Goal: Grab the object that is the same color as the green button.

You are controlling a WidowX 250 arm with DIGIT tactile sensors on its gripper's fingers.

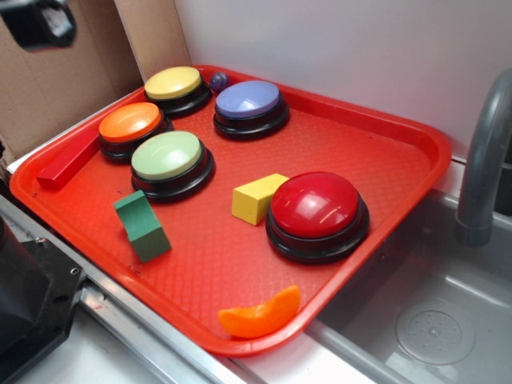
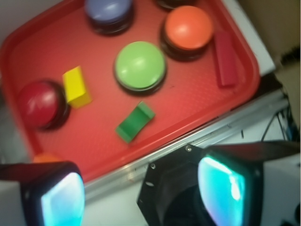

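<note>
Pincer (image 2: 141, 197) wide, empty; green block (image 1: 142, 226) lies clear between green button (image 1: 169, 157) and tray rim (image 1: 120, 268).

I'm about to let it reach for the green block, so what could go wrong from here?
1. The green block lies close to the green button, so a descending gripper could press the button.
2. The block looks arch-shaped, so it might slip out of a grasp.
3. It sits near the tray edge and could be nudged off.
</note>
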